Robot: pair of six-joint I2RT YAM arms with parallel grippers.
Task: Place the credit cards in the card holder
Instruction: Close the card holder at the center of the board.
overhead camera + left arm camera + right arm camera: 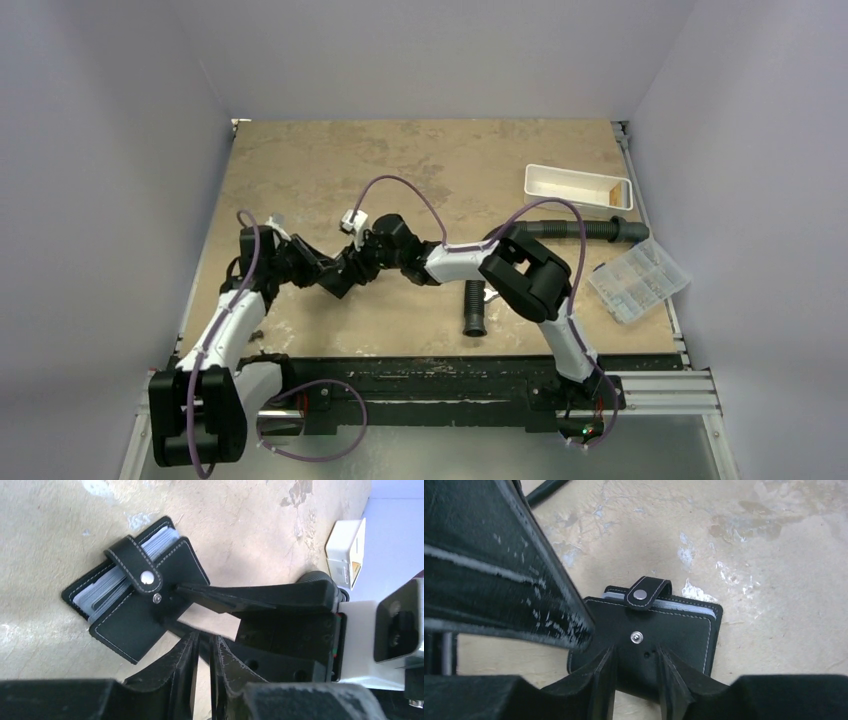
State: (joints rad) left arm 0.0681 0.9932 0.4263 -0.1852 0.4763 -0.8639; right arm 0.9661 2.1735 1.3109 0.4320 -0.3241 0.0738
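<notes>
The black card holder (125,625) lies folded on the tan table, its strap flap loose and unsnapped, with greyish clear sleeve edges showing. It also shows in the right wrist view (684,630). In the top view both grippers hide it. My right gripper (636,652) is open, its tips resting on the holder's face beside the stud; its fingers (260,595) reach in from the right. My left gripper (205,637) has its jaws nearly together with nothing between them, its tip at the holder's edge. No loose credit card is in view.
A white tray (577,186) stands at the back right, with a long black corrugated hose (580,229) in front of it. A clear compartment box (640,280) sits at the right edge. A short black tube (473,308) lies near the right arm.
</notes>
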